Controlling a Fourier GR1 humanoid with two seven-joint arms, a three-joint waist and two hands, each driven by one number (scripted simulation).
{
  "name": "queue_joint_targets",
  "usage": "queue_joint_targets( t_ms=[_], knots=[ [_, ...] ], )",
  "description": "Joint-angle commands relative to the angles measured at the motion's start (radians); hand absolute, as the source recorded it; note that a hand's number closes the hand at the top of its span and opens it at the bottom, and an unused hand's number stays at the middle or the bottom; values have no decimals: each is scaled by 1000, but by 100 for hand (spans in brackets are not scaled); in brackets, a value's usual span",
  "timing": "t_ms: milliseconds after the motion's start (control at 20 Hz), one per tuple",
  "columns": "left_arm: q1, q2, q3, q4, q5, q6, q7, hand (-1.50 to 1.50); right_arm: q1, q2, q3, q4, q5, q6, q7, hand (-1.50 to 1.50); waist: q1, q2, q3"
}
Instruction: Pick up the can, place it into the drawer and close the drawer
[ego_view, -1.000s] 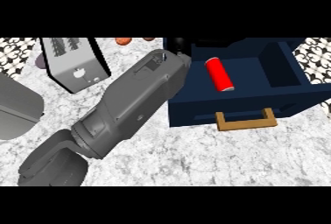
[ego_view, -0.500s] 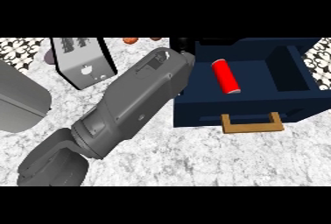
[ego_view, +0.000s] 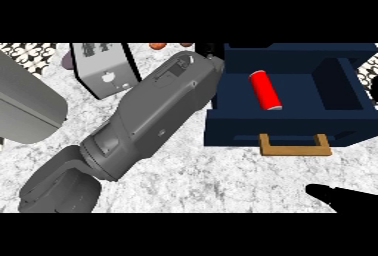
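Note:
A red can (ego_view: 264, 90) lies on its side inside the open dark blue drawer (ego_view: 280, 132), a little left of its middle. The drawer's wooden handle (ego_view: 294, 147) faces me at the front. My left forearm (ego_view: 155, 115) runs from the lower left up to the drawer's back left corner. Only a dark bit of the left hand (ego_view: 212, 51) shows there, apart from the can. My right hand (ego_view: 339, 197) shows at the lower right edge, below the handle, its fingers straight and holding nothing.
A grey boxy appliance (ego_view: 103, 72) stands at the back left beside the forearm. A large rounded grey shape (ego_view: 22, 107) fills the left edge. Small orange items (ego_view: 157, 45) sit at the back. Marbled counter (ego_view: 221, 175) spreads in front of the drawer.
My right hand has come into view at the lower right. The drawer, the can and the appliance have drifted slightly right in the view; the can stays in the drawer.

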Motion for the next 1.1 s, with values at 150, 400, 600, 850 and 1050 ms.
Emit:
queue_joint_targets(
  t_ms=[150,400,600,850,1050],
  knots=[
    [50,36,2,-52,-43,20,39,-150,-146,-26,146,212,261,-107,-42,-150,13,-10,0],
    [55,88,-20,-111,-74,28,97,-150,-294,-32,219,442,417,-185,-49,-150,38,-12,-1],
    [66,135,0,-120,-83,21,131,-150,-381,-60,234,649,493,-249,-113,-150,33,-7,0],
    [86,195,4,-178,-107,15,161,-150,-441,-80,220,913,589,-402,-178,-150,37,-5,1],
    [130,242,-7,-284,-124,56,226,-150,-518,-21,224,1095,654,-508,-132,-150,45,-10,1]
  ],
)
